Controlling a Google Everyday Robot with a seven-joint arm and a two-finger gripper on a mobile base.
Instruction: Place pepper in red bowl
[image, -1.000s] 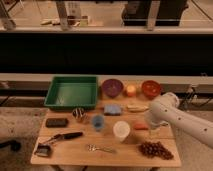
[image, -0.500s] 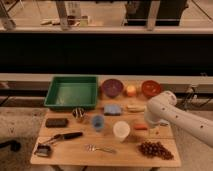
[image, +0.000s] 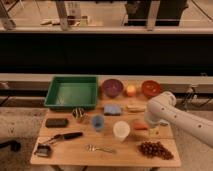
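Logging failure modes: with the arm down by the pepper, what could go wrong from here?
1. The gripper sits at the pepper's right end, hidden under the arm; an end grasp could slip.
2. The white cup stands just left of the pepper and could get knocked.
3. The banana lies between pepper and red bowl; a low carry may clip it.

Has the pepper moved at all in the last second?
No. The pepper lies in the same spot just right of the white cup, with the gripper down at its right end.
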